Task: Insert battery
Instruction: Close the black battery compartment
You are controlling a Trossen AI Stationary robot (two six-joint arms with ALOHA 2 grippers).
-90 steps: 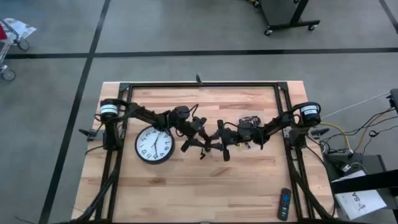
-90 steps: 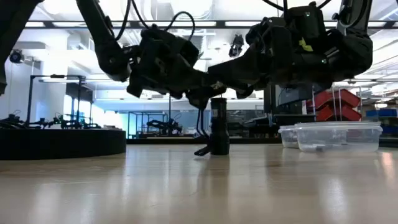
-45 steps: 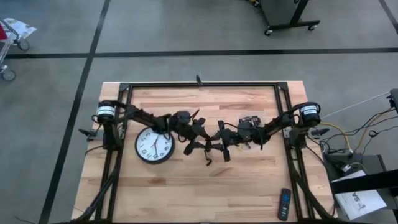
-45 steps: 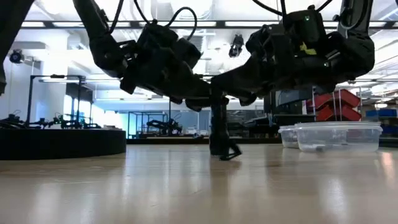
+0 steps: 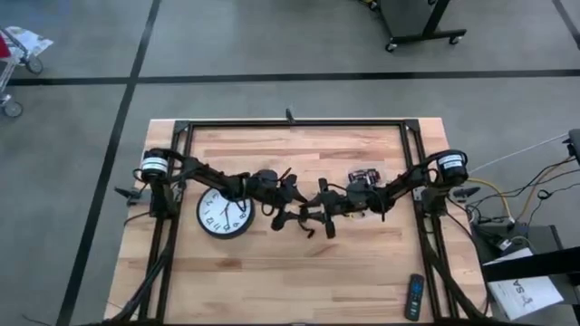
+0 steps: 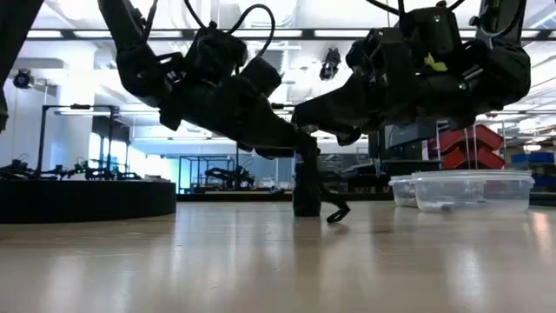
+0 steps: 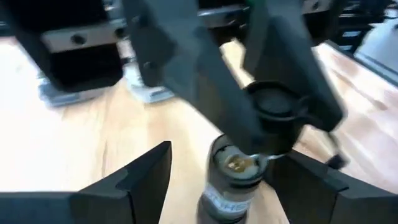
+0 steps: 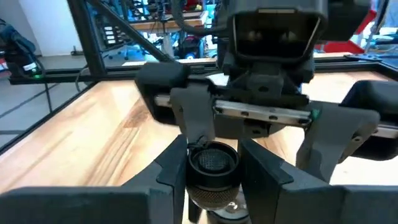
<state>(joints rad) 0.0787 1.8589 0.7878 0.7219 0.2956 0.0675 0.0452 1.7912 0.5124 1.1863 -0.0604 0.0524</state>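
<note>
High view: the two arms meet over the middle of the wooden surface (image 5: 272, 272), the left gripper (image 5: 292, 217) and the right gripper (image 5: 328, 217) close together, with a dark flashlight (image 5: 316, 214) between them. A wall clock (image 5: 225, 212) lies face up beside the left arm, a clear plastic container (image 5: 363, 173) sits behind the right arm, and a remote control (image 5: 414, 296) lies at the near right corner of the surface.

In the low view the flashlight (image 6: 305, 184) stands upright on the surface, its long axis vertical, base down and open end up. A small dark strap (image 6: 337, 212) hangs down beside it from the tail cap held above. The clear container (image 6: 460, 189) is off to one side.

The left wrist view shows the flashlight (image 7: 235, 180) standing between the left gripper's (image 7: 239, 186) fingers (image 7: 134, 183), which are spread wide on either side without touching it; the battery's brass contact (image 7: 236, 163) shows in the open top. Just above the opening, the tail cap (image 7: 277, 106) is pinched in the right arm's fingers.

In the right wrist view the right gripper (image 8: 213, 168) has its fingers (image 8: 171, 171) closed on the round, ribbed tail cap (image 8: 213, 160), which points downward over the flashlight body.
</note>
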